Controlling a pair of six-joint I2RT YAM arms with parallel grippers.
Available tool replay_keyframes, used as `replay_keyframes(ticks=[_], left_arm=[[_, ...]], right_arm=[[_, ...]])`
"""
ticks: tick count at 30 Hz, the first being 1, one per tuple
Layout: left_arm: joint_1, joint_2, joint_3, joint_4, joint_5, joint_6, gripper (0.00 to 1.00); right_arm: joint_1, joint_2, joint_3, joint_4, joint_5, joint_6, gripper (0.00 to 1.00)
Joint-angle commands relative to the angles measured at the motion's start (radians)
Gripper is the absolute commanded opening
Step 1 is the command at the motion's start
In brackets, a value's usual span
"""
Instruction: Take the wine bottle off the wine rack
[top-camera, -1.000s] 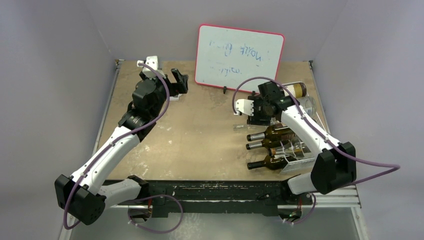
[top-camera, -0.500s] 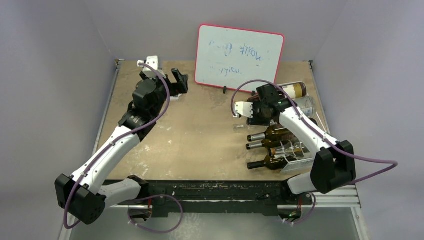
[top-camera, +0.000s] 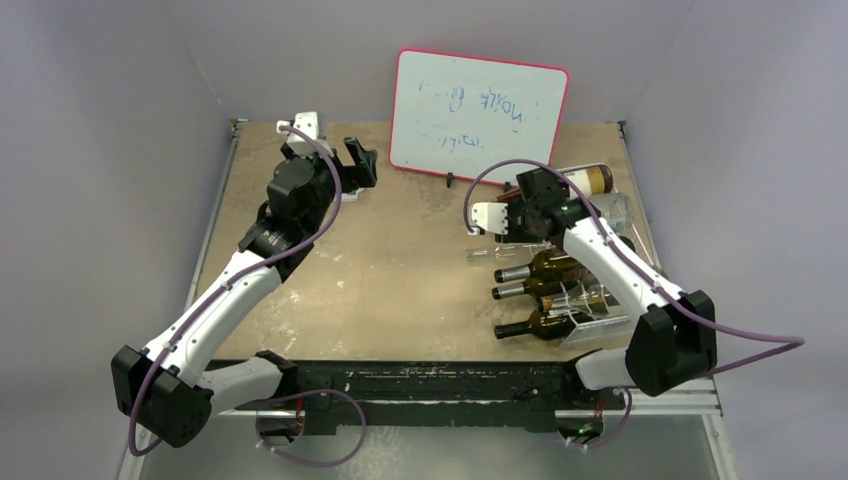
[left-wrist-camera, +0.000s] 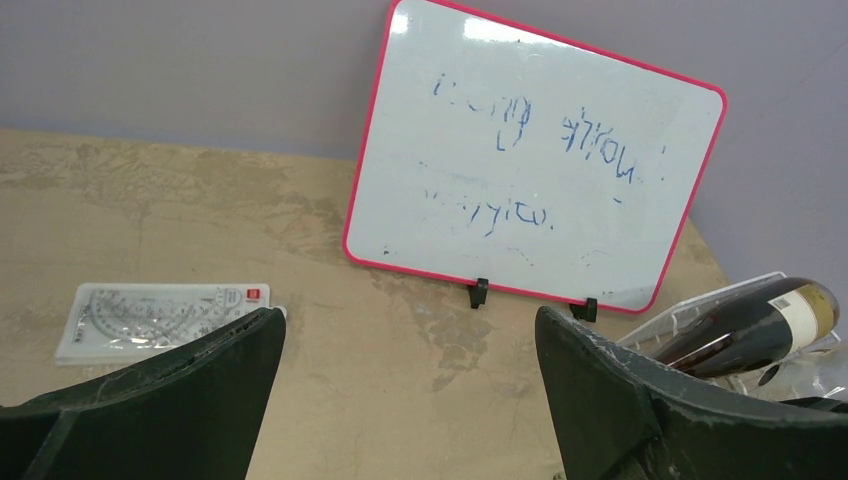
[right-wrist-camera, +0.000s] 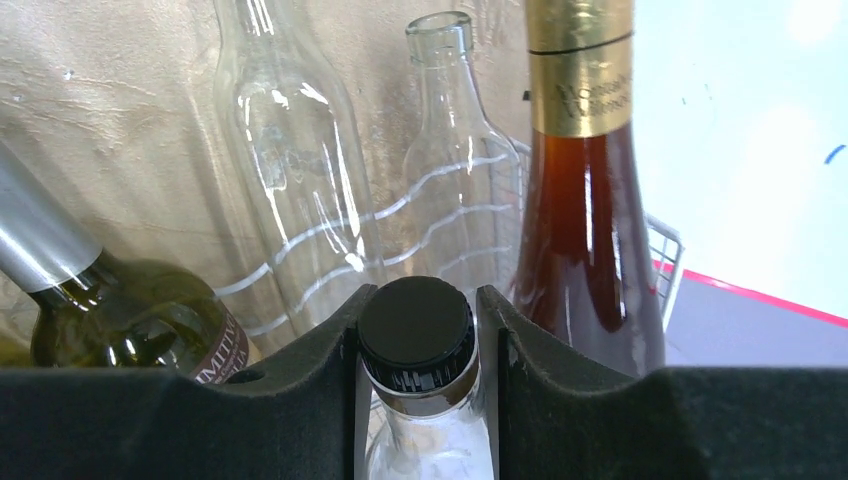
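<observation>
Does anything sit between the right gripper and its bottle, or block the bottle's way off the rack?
Nothing visible between them: the right gripper clasps the black-capped clear bottle. An amber bottle lies close alongside; the table beyond the necks looks open.

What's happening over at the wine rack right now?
The right tool grips the black cap of a clear bottle in the wine rack, fingers pressed to both sides of the cap. The bottle is not yet out; other bottles lie beside it. The left tool hangs open and empty over the table, facing the whiteboard.
</observation>
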Motion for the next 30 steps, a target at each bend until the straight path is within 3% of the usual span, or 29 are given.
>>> replay_keyframes(ticks=[1,5,20,30], left_arm=[[-0.004,0.001,0.002,0.042,-0.002,-0.009,0.94],[-0.004,0.005,0.001,0.043,0.0,-0.011,0.94],[-0.004,0.023,-0.002,0.049,0.004,-0.021,0.93],[-0.004,0.026,-0.005,0.05,-0.001,-0.022,0.93]], right_arm=[[0.001,-0.057,0.08,-0.028,-0.03,0.062,0.18],[0.001,-0.094,0.088,-0.016,-0.035,0.115,0.0],[0.002,-0.246,0.098,0.127,0.017,0.413,0.0],[0.001,-0.355,0.117,0.141,-0.006,0.444,0.0]])
